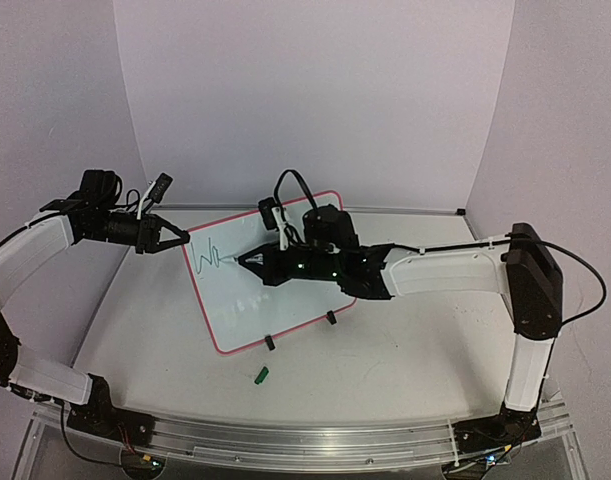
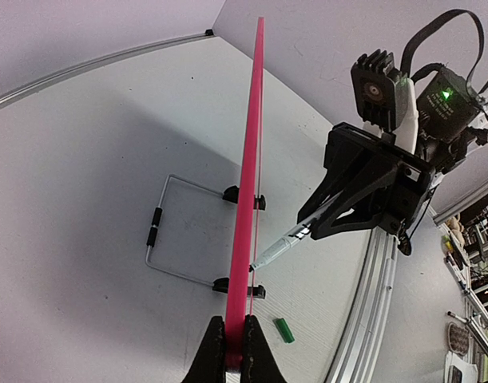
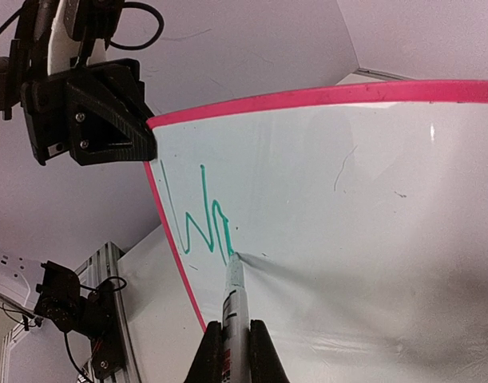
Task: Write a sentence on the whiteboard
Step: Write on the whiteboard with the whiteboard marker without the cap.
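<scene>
The whiteboard, white with a thin pink frame, stands tilted on two black clip feet. My left gripper is shut on its upper left corner; in the left wrist view the jaws pinch the pink edge. My right gripper is shut on a marker, and the tip touches the board. Of the sentence only a few green strokes show, a "W" and one more letter, ending at the tip. Those strokes lie near the board's left edge.
A green marker cap lies on the table in front of the board. A wire stand props the board from behind. An aluminium rail runs along the near edge, and light walls close the back and sides.
</scene>
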You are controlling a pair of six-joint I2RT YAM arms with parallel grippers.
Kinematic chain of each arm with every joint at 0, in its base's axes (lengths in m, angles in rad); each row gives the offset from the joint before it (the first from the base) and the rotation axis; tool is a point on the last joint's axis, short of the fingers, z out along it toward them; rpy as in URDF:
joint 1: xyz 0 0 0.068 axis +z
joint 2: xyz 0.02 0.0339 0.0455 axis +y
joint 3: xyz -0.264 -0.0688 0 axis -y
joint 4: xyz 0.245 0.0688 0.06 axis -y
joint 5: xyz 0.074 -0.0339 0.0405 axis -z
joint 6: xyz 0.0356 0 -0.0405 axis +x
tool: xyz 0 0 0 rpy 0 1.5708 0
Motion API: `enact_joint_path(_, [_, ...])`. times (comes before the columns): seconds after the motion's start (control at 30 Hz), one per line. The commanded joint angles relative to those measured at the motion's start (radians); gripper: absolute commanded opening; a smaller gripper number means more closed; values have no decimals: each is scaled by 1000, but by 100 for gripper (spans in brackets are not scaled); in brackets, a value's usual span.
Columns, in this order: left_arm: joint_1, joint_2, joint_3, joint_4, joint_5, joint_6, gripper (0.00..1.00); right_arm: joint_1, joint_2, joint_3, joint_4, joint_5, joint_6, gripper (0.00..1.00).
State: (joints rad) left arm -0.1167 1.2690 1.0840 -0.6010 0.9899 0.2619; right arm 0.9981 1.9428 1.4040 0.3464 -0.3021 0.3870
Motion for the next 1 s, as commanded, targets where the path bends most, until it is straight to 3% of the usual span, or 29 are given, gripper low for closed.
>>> enact_joint_path(0.0, [2,-20,4,1,33,-4,0,-12,-49,-20,-12,81,-2,0])
enact_joint_path(0.47, [2,-19,3,0,29,-4,0,-11,-99,-10,13,32,-9,0])
enact_joint_path(0.97, [2,-16,4,-1,27,-3,0,-11,-13,84,13,-10,-3,0])
